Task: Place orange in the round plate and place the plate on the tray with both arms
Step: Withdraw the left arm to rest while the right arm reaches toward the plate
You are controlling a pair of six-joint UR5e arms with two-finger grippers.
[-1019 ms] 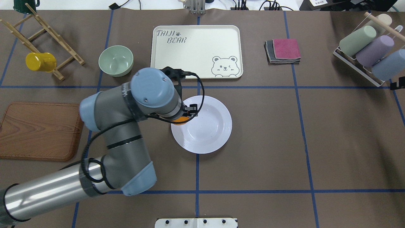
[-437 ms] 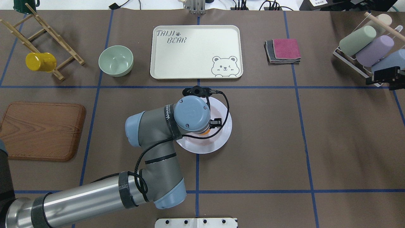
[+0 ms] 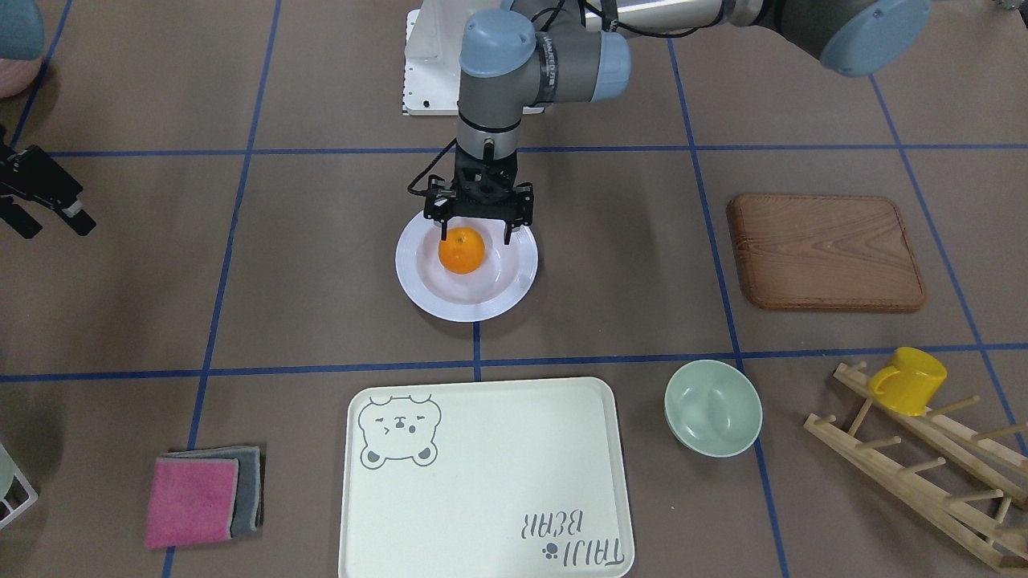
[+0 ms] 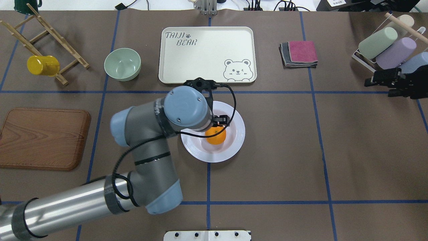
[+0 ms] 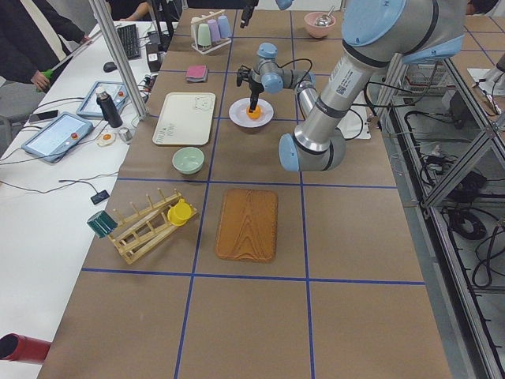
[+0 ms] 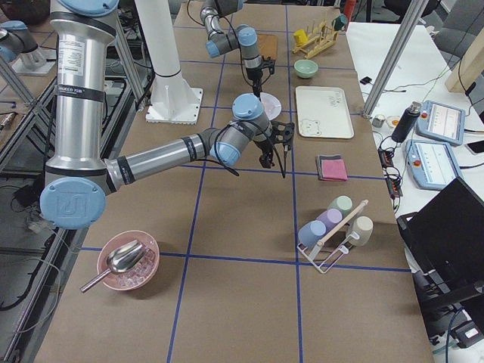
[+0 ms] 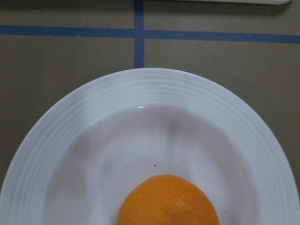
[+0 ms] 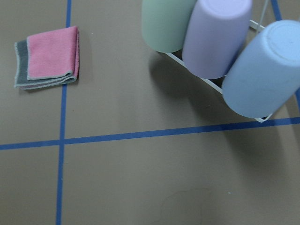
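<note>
Orange [image 3: 462, 250] is sitting in the well of the round plate [image 3: 418, 289], slightly off centre toward the robot's side, loose. Left gripper [image 3: 475, 235] hangs just over it with jaws spread wider than the fruit, gripping nothing. First half of the task looks done; the plate is on the table, just short of the tray [image 3: 482, 482], not on it.

Risks from here:
- Left fingers are above and to one side of the orange. Any sideways move before lifting clear could knock it and roll it up the rim or out.
- Plate is glossy, with only a thin ridged rim to pinch. A shallow grip on either side probably slips.
- Two-arm lift: if one side rises first, the plate tilts and the round fruit rolls to the low edge. Nothing holds it in place.
- Tray has a raised lip. Carrying too low would catch the plate's edge on it and jolt the orange.
- Right gripper [image 3: 55, 231] is well off by the cup rack [image 4: 388, 50], jaws look spread and empty. Long reach in, so left may have to wait for it.
- Green bowl [image 3: 713, 408] sits near the tray's end on the left arm's side: elbow clearance worth watching.
</note>
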